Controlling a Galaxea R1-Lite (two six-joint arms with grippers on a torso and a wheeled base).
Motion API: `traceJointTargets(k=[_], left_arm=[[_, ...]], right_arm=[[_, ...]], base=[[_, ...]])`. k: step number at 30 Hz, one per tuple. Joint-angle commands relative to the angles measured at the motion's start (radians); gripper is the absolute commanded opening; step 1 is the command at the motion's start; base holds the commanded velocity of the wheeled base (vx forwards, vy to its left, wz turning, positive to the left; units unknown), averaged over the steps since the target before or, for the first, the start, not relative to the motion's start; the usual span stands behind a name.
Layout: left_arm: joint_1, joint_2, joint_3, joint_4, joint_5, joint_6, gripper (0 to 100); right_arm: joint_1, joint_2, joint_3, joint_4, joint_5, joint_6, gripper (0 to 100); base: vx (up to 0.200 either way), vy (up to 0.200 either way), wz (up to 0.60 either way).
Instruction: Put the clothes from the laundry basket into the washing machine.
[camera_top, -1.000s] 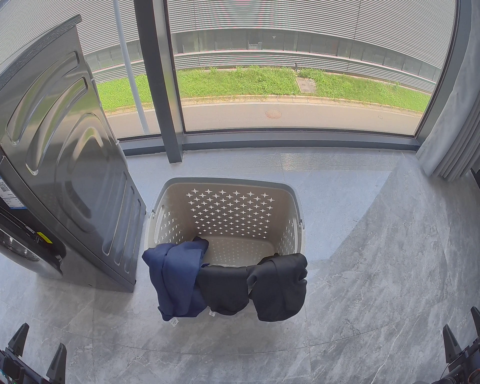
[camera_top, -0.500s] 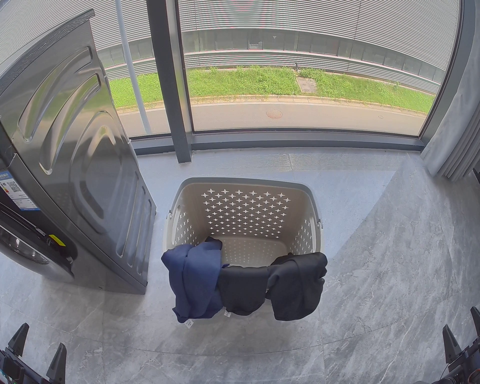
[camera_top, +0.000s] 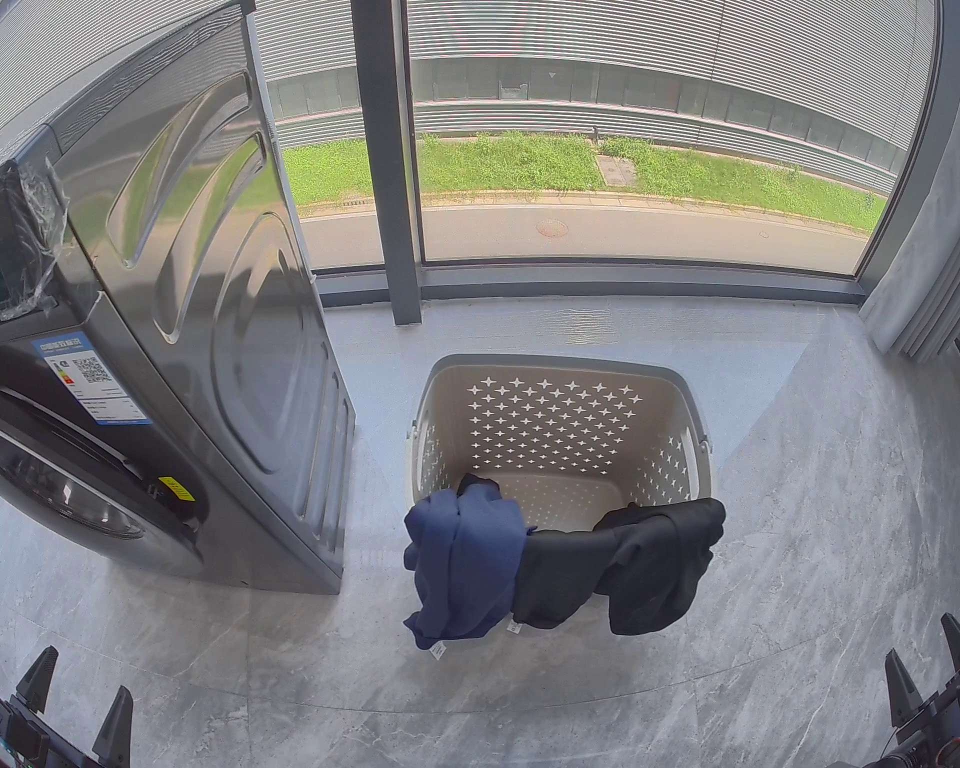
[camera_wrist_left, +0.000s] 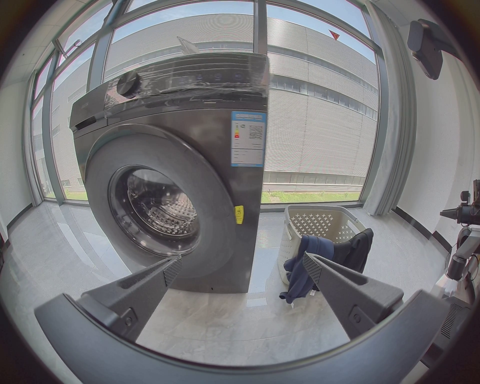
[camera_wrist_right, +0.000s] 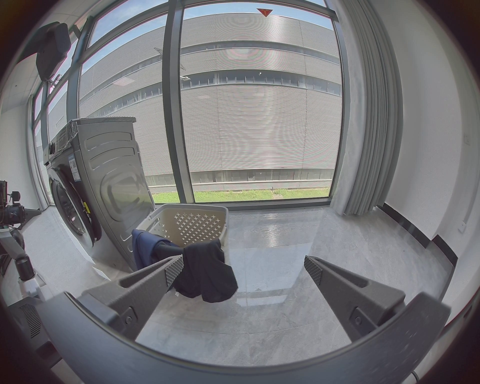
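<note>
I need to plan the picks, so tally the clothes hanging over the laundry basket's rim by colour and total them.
Blue garment: 1
Black garments: 2, overlapping, so the split between them is not fully certain
Total: 3, all draped over the near rim of the laundry basket

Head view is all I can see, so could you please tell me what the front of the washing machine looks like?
Observer: The washing machine has a round porthole in its front. A perforated metal drum shows through it. Glass covers it.
Operator: Thank you. Is either gripper lined up with that porthole?
Observer: No. The left gripper points at the washer's front, with the porthole just to one side of its line. Its jaws are open and there is nothing between them.
</note>
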Motion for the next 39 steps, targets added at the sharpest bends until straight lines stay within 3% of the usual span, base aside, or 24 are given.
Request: traceJointTargets(k=[1, 12, 24, 33, 39], left_arm=[[-0.001, -0.017, 0.016, 0.000, 0.000, 0.000, 100], [-0.001, -0.017, 0.016, 0.000, 0.000, -0.002, 100], [-0.001, -0.017, 0.016, 0.000, 0.000, 0.000, 100], [0.001, -0.017, 0.016, 0.000, 0.000, 0.010, 100], [0.001, -0.017, 0.016, 0.001, -0.003, 0.012, 100]], right_arm=[[0.000, -0.016, 0.016, 0.000, 0.001, 0.000, 100], [0.000, -0.016, 0.016, 0.000, 0.001, 0.000, 100], [0.000, -0.016, 0.016, 0.000, 0.001, 0.000, 100], [0.000, -0.016, 0.016, 0.000, 0.001, -0.002, 100], [0.000, -0.016, 0.016, 0.000, 0.002, -0.005, 100]], base=[[0.000, 0.200, 0.00], [0.000, 0.200, 0.00], [0.000, 0.000, 0.00], [-0.200, 0.000, 0.00], [0.000, 0.000, 0.00]])
